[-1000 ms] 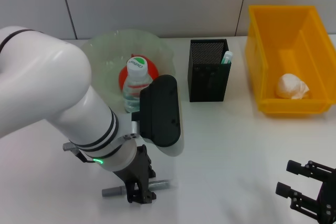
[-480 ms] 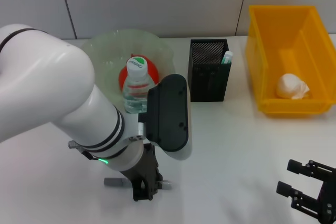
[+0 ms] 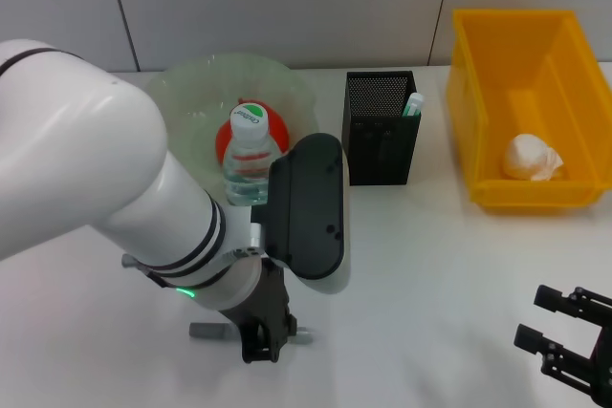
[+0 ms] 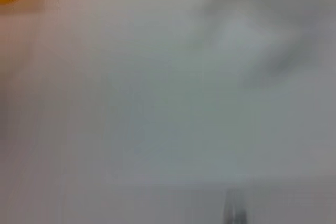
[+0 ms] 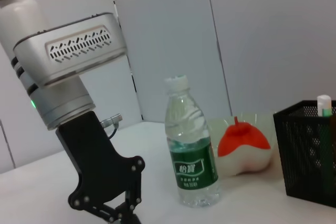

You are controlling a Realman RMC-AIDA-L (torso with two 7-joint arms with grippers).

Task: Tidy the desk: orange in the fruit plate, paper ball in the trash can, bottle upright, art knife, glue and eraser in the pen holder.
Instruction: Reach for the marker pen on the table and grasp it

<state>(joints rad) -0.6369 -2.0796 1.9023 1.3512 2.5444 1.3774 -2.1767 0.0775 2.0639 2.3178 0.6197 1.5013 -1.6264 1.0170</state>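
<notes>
Down at the near edge of the white desk (image 3: 430,265), the left gripper (image 3: 260,343) stands over a grey knife (image 3: 208,331) lying flat, its fingers shut above the middle of the handle so both ends stick out either side. Behind the arm, the bottle (image 3: 248,157) stands upright with its cap on, just in front of the clear plate (image 3: 196,93) holding the orange (image 3: 274,127). Right of those, the black mesh pen holder (image 3: 380,127) has a glue stick (image 3: 411,104) poking up. The yellow bin (image 3: 528,102) holds the paper ball (image 3: 532,158). Off at the near right corner, the right gripper (image 3: 572,341) hangs parked, fingers spread and empty.
</notes>
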